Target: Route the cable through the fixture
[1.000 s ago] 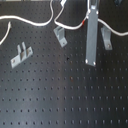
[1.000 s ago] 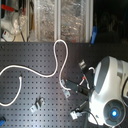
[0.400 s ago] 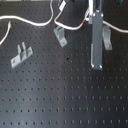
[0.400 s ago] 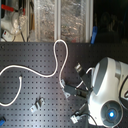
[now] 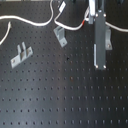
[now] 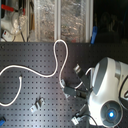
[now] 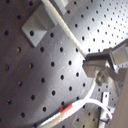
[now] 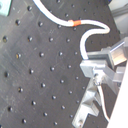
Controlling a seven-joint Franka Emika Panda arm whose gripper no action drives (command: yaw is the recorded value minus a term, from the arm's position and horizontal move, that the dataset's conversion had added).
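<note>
Gripper pinching the white cable over the black pegboard

The gripper (image 7: 89,61) has its fingers closed tight on the cable (image 7: 62,27), far side of the board (image 5: 60,95) in the first exterior view; the cable's red band (image 8: 76,22) lies just beyond the grip. A grey fixture (image 5: 61,36) stands to the first exterior view's left. No readable writing anywhere
</note>
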